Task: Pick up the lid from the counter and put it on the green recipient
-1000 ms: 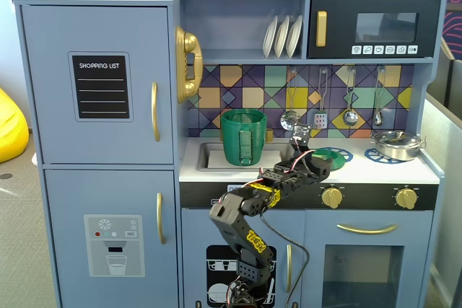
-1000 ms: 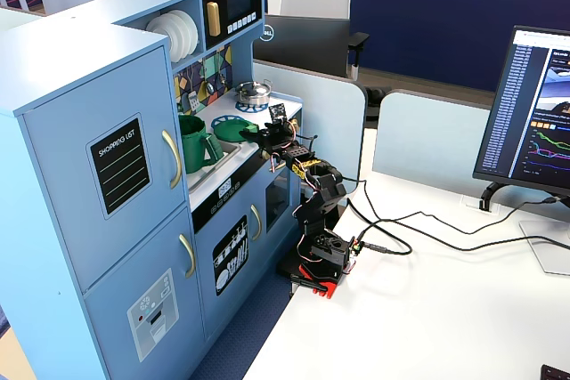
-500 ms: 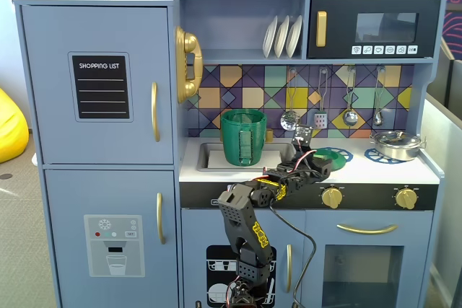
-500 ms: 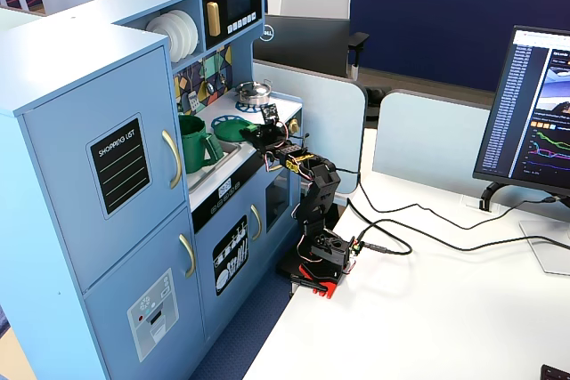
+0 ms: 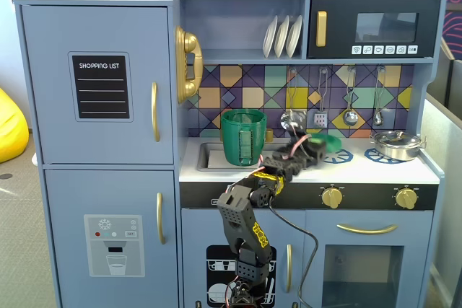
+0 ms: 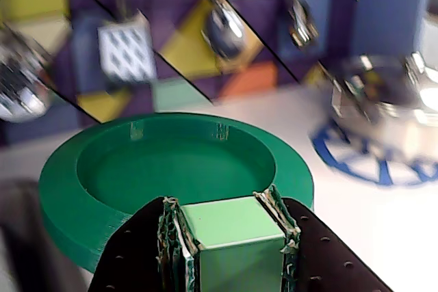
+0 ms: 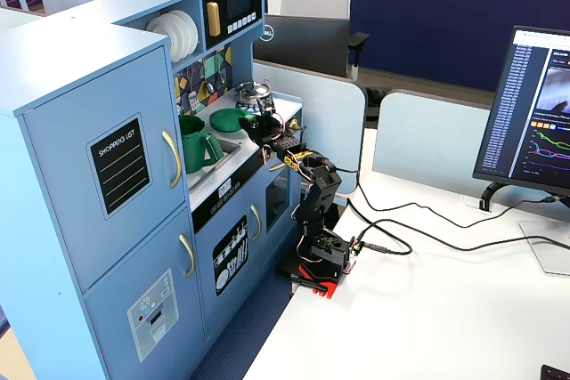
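Note:
The green lid (image 6: 171, 169) is a flat round disc with a sunken middle. My gripper (image 6: 224, 213) is shut on its light-green square knob (image 6: 233, 237) at the near edge, one black finger on each side. In a fixed view the lid (image 5: 330, 139) is over the left blue burner ring (image 5: 338, 156), right of the tall green recipient (image 5: 243, 137), with the gripper (image 5: 315, 146) at its left edge. I cannot tell whether the lid touches the counter. In the other fixed view the lid (image 7: 232, 119) lies behind the recipient (image 7: 191, 141), which stands in the sink.
A squat silver pot (image 5: 395, 144) sits on the right burner ring; it also shows in the wrist view (image 6: 383, 111). Utensils (image 5: 350, 99) hang on the tiled back wall above the counter. A shelf and microwave (image 5: 375, 28) overhang the counter. The sink rim (image 5: 203, 156) surrounds the recipient.

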Robot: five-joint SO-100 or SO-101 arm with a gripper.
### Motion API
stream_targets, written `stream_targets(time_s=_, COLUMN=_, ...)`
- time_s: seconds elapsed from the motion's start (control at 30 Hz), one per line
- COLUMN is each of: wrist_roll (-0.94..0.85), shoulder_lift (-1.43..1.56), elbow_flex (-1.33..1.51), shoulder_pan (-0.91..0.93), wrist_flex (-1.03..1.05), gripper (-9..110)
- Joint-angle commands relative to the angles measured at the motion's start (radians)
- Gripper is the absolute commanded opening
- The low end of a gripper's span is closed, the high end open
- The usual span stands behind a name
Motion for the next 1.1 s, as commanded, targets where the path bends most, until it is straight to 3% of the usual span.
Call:
stream_targets(time_s=0.0, wrist_roll=0.009, shoulder_lift=0.133, elbow_flex=-0.189, shoulder_pan=-0.051, wrist_flex=0.126, gripper=0)
stream_targets(time_s=0.53, wrist_roll=-0.021, shoulder_lift=0.215, elbow_flex=-0.445, shoulder_pan=-0.316, wrist_flex=0.477, gripper=0)
stream_targets(time_s=1.07, wrist_roll=-0.055, shoulder_lift=0.179, elbow_flex=-0.416, shoulder_pan=-0.453, wrist_flex=0.479, gripper=0)
